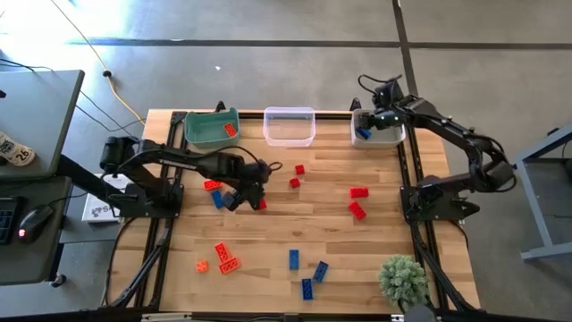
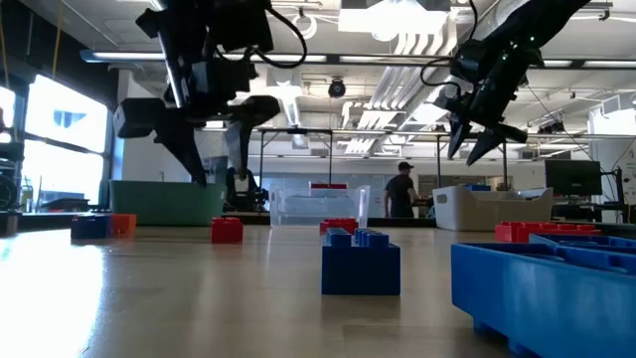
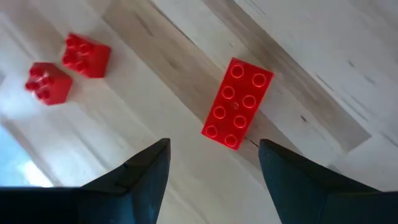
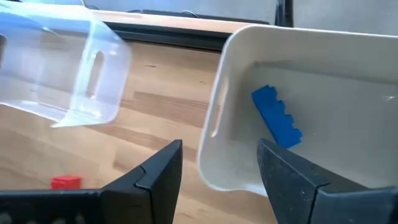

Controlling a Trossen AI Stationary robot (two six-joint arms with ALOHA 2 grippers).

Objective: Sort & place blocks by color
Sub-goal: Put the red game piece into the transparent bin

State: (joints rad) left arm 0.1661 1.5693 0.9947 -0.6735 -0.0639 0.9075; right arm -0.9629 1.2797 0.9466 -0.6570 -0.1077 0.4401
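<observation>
A wooden table (image 1: 295,233) seen from above, with three bins in a row along its far edge: a green bin (image 1: 211,128) toward the left, a clear bin (image 1: 290,125) in the middle, and a grey bin (image 1: 379,127) toward the right. The middle of the tabletop is mostly bare wood, with open room between scattered bricks. A small green plant (image 1: 402,277) stands at the near right corner.

The left gripper (image 1: 243,199) hangs over the left-centre of the table, fingers part open and holding nothing. In its wrist view an oblong red brick (image 3: 237,102) lies flat on the wood just ahead of the gap between the fingers, untouched. Two small square red bricks (image 3: 68,67) lie close together off to one side, apart from the oblong one.

The right gripper (image 1: 364,125) hovers above the grey bin at the far right, fingers part open and empty. A blue brick (image 4: 277,116) rests inside that bin, leaning against its inner wall, ahead of the fingers and not touching them.

An orange-red brick (image 1: 230,130) lies in the green bin. Two more red bricks (image 1: 357,201) sit right of centre. Near the front edge lie orange bricks (image 1: 222,258) on the left and three blue bricks (image 1: 307,272) in the middle.

In the table-level view a person (image 2: 401,191) stands in the room far beyond the table.
</observation>
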